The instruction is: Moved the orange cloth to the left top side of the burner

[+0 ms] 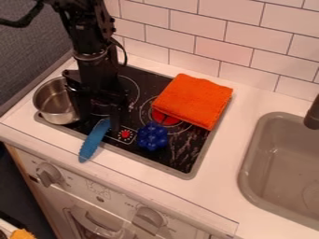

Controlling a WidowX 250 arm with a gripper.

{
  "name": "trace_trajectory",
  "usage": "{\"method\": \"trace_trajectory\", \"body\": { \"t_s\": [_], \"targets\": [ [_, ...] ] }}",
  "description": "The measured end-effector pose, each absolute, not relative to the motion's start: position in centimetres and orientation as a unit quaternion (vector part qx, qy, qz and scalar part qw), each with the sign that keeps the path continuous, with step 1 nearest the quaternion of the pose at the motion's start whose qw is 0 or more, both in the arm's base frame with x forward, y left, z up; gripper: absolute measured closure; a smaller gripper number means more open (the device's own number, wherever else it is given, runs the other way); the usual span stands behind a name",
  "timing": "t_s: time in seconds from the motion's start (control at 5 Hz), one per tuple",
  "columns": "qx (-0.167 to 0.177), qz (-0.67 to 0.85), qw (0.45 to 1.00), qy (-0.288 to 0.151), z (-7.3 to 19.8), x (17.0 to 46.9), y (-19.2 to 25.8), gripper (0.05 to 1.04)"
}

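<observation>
The black gripper (98,119) hangs over the left front part of the stove, open, its fingers apart beside the metal pot. An orange cloth (194,100) lies folded on the right rear part of the burner surface (182,161), partly covering a red-centred ring and reaching the stove's back right edge. The gripper is well to the left of the cloth and not touching it. The arm hides part of the stove's left rear area.
A metal pot (55,103) stands at the stove's left edge. A blue long object (94,140) lies across the front edge, and a dark blue knobbly object (152,136) sits on the front middle. A grey sink (248,158) is at the right; a tiled wall runs behind.
</observation>
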State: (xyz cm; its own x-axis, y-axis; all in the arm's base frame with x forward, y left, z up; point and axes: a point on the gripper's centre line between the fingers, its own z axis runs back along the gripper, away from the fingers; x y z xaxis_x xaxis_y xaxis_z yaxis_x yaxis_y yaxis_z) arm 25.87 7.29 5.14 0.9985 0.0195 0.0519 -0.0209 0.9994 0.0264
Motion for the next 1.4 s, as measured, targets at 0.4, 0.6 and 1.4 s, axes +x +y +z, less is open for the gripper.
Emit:
{"method": "trace_trajectory", "body": {
  "t_s": [0.4, 0.6, 1.4],
  "targets": [
    [-0.008, 0.01, 1.0, -0.002, 4.3, 26.4, 5.4, 0.083],
    [0.006, 0.025, 1.0, 0.008, 4.9, 27.5, 4.3, 0.083],
    [0.025, 0.014, 0.998, -0.053, 4.6, 38.4, -1.3, 0.083]
  ]
}}
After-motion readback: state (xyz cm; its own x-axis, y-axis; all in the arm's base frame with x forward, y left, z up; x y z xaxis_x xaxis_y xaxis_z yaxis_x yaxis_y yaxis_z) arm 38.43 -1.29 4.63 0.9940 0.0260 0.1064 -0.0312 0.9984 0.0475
